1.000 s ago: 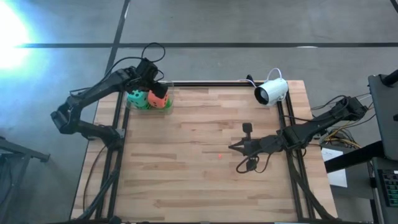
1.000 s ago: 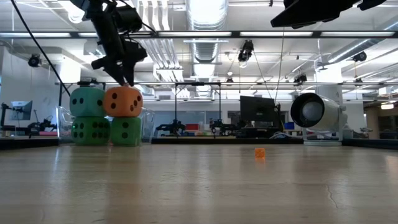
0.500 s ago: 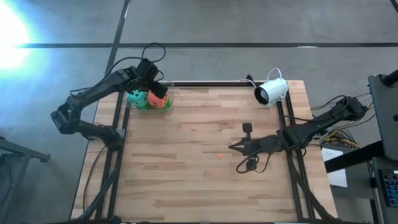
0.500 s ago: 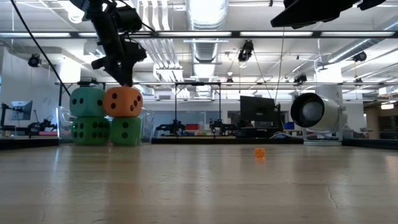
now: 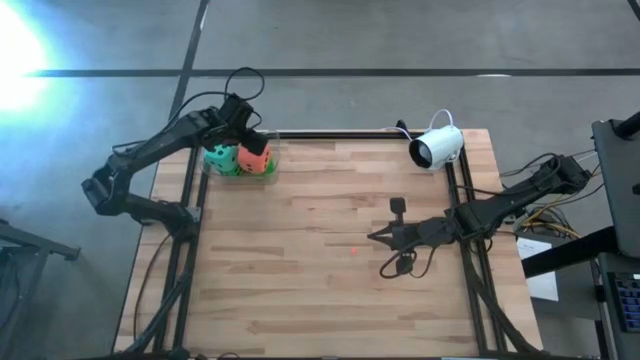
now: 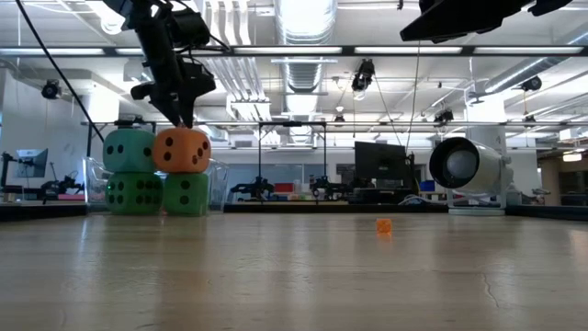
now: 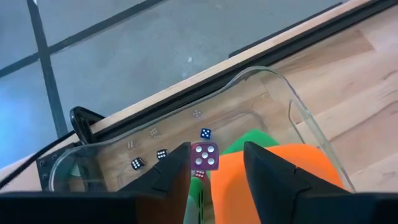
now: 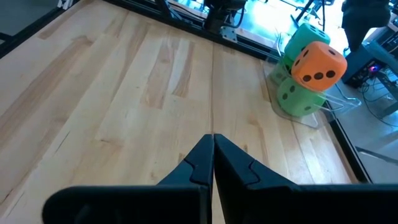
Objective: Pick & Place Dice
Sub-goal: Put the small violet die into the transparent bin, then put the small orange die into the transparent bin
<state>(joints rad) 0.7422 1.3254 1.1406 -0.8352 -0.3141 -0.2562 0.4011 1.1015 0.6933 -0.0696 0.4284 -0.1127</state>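
Four soft dice are stacked two high in a clear tray (image 7: pixel 298 118) at the table's far left. The teal die (image 6: pixel 129 151) rests on a green one (image 6: pixel 134 193), and the orange-red die (image 6: pixel 182 150) on the other green one (image 6: pixel 187 194). My left gripper (image 7: pixel 216 152) hangs open just above the orange-red die (image 5: pixel 254 160), slanting down. A tiny purple die (image 7: pixel 204 155) shows between its fingertips, and more tiny dice lie on the tray floor. My right gripper (image 5: pixel 375 237) waits shut over the table's right half. My left gripper has the tiny purple die (image 7: pixel 204 155) between its fingertips, close beside one finger (image 7: pixel 177 163). The gap between the fingers is wider than the die, and I cannot tell whether that finger touches it.
A white camera (image 5: pixel 437 147) stands at the far right of the table. A tiny orange die (image 5: pixel 355 250) lies near the table's middle. Black rails frame the table's left, right and far edges.
My left gripper has turned slightly at the wrist while staying above the orange-red die. The stacked dice have kept still.
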